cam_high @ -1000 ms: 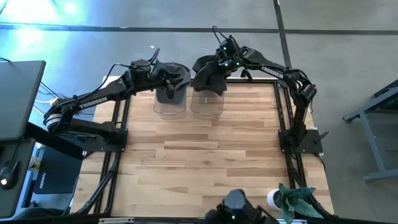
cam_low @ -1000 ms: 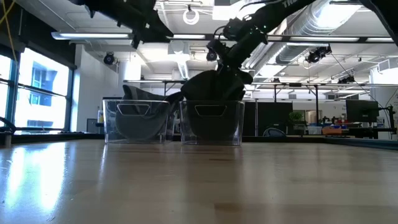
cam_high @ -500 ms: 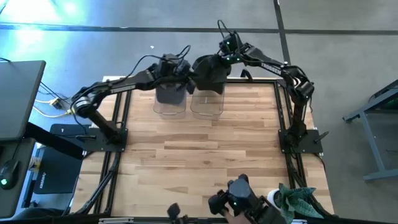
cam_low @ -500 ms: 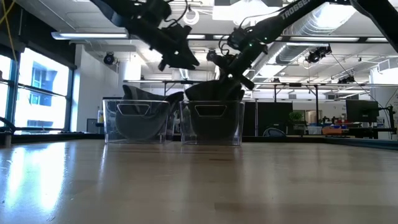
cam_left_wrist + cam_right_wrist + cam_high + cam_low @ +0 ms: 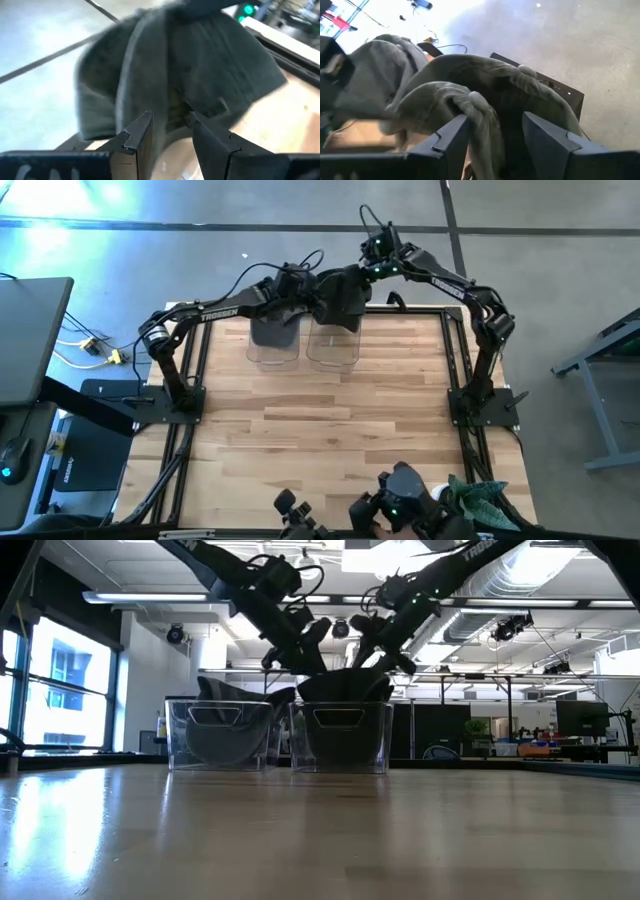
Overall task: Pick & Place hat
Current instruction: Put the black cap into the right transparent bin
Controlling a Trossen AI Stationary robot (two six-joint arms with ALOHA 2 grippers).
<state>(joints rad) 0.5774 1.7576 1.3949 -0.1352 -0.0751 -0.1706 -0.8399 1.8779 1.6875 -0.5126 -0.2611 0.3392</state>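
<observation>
Right gripper (image 5: pixel 492 137) now open, hat (image 5: pixel 340 298) released

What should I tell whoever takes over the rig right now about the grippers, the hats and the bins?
Right gripper: open, fingers either side of a fold of the dark hat sitting in the right clear bin.
Left gripper: open, reaching across at the same hat from the other side, not gripping it.
Left clear bin: holds another dark hat.
Done: a hat in each bin, at the table's far edge.
Left: the right-bin hat bulges above the rim; probably needs settling, then pull both arms clear.
</observation>
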